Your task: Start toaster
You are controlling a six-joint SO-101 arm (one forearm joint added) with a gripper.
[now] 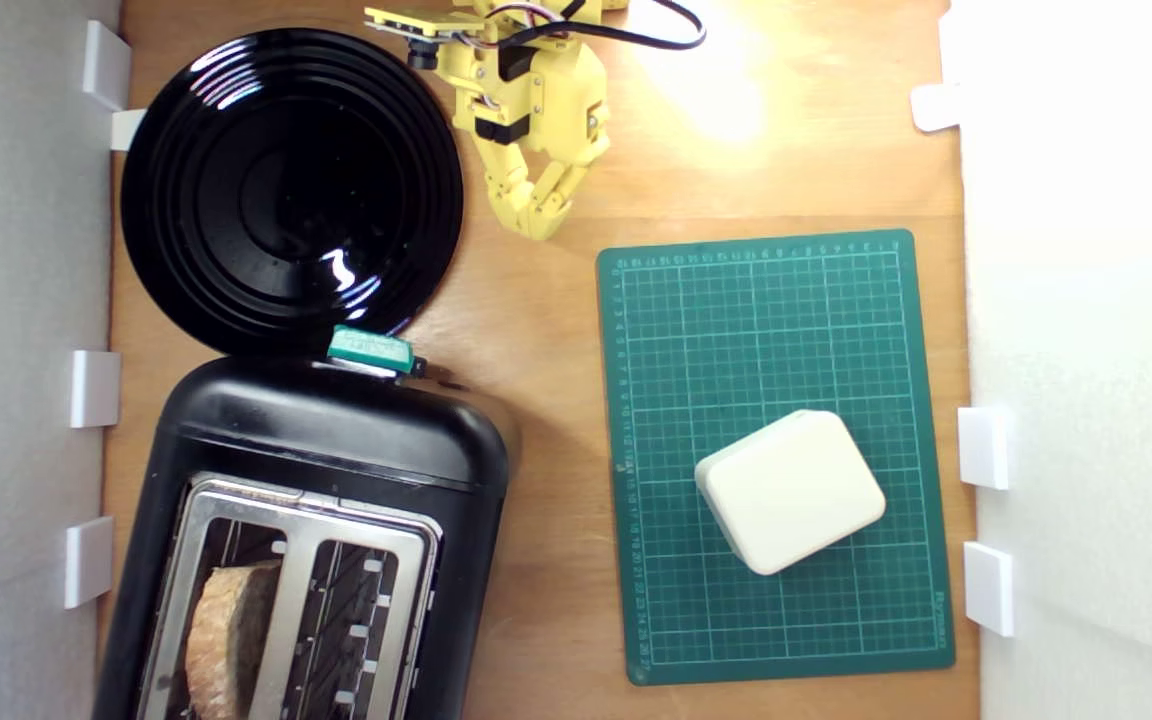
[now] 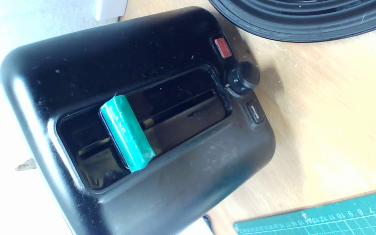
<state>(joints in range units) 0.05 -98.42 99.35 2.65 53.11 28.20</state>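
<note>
Found the toaster [image 1: 336,440] at the lower left of the exterior view, on the wooden table [image 1: 536,400], its lever end facing the round black plate [image 1: 291,190]. Noted a bread slice [image 1: 231,630] in the slot nearer that view's left. Passed over the green cutting mat [image 1: 776,300] and the white box [image 1: 791,490] on it, well apart at the right.

Saw the yellow gripper [image 1: 541,225] hanging near the top centre, tips seemingly together and holding nothing. Placed the teal lever [image 1: 371,350] down and to the exterior view's left of it, just past the plate's rim, long axis running across that view.

Got from the wrist view what the overhead one hid: the lever [image 2: 127,132] lying crosswise in its slot and, judging by that, raised and not yet pressed; also the dial [image 2: 243,78] and red button [image 2: 223,47] at the slot's far end. Could not find the gripper there.
</note>
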